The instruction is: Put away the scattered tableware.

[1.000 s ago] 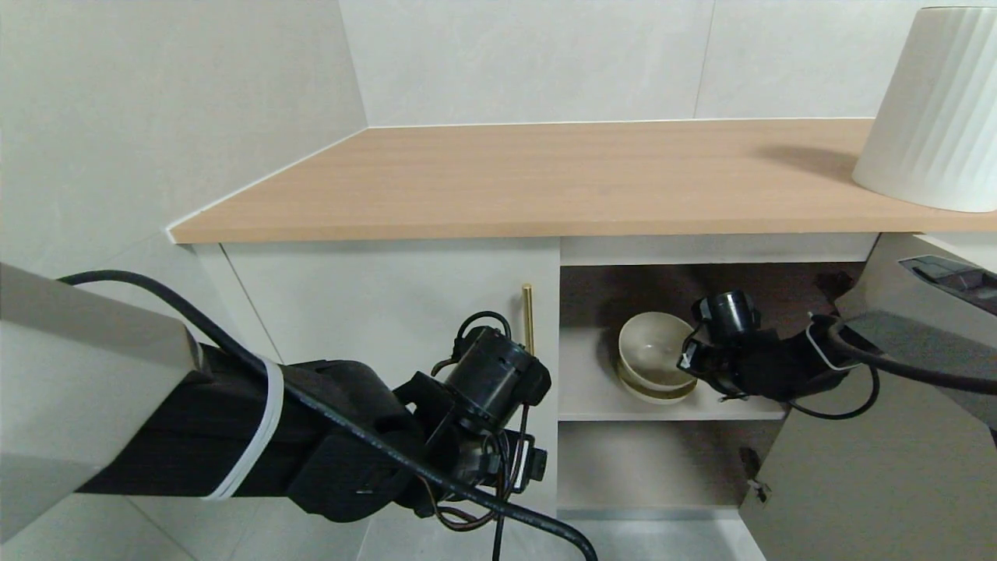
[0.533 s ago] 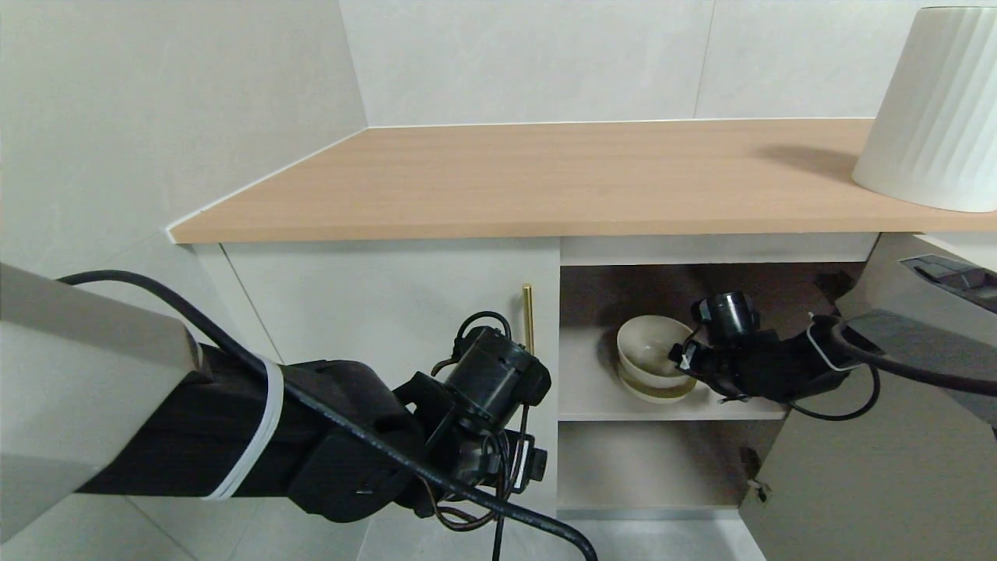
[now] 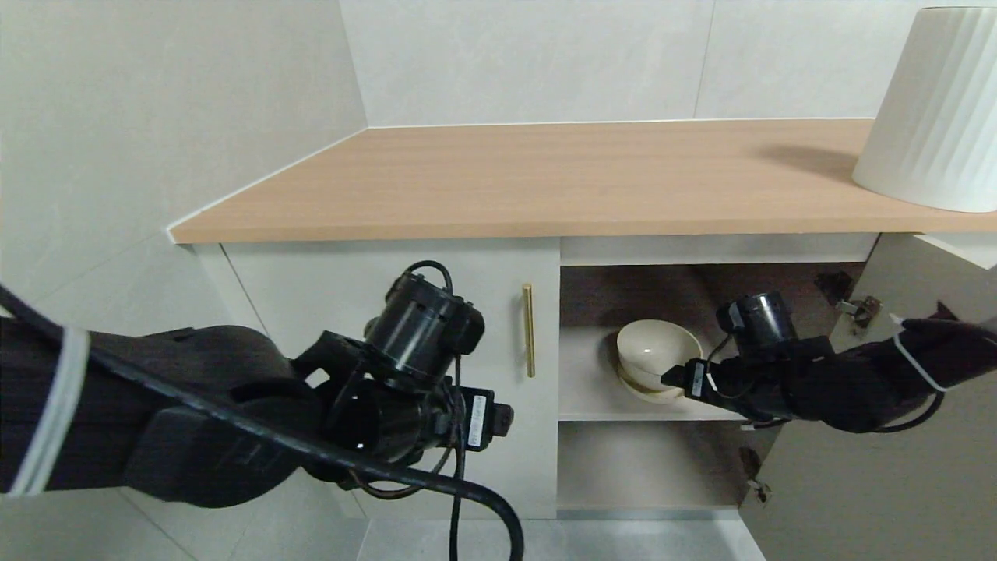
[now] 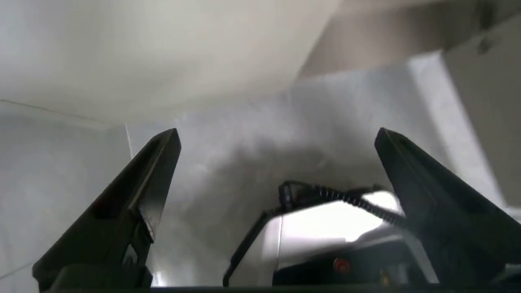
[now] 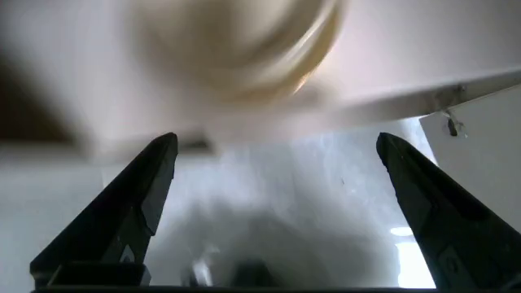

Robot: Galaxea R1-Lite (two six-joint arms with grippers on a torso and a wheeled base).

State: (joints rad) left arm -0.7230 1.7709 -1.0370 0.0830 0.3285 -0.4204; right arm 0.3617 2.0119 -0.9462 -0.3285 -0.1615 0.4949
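Two cream bowls [image 3: 658,354] sit stacked on the middle shelf [image 3: 592,393] of the open cabinet; the top one lies tilted in the lower one. My right gripper [image 3: 673,379] hovers just in front of the stack's right side. In the right wrist view the right gripper [image 5: 277,150] is open with nothing between its fingers, and the bowls [image 5: 236,41] lie beyond the fingertips. My left arm [image 3: 420,366] hangs in front of the shut left door. The left gripper [image 4: 277,155] is open and empty over the pale floor.
The left cabinet door carries a brass handle [image 3: 528,329]. The right door [image 3: 880,475] stands swung open beside my right arm. A bare lower compartment [image 3: 646,467] lies under the shelf. On the wooden counter [image 3: 561,179] stands a white ribbed shade [image 3: 935,117] at the far right.
The right gripper has let go of the tilted top bowl and drawn back to the right; the bowl still rests tilted. The left arm has moved left and upward.
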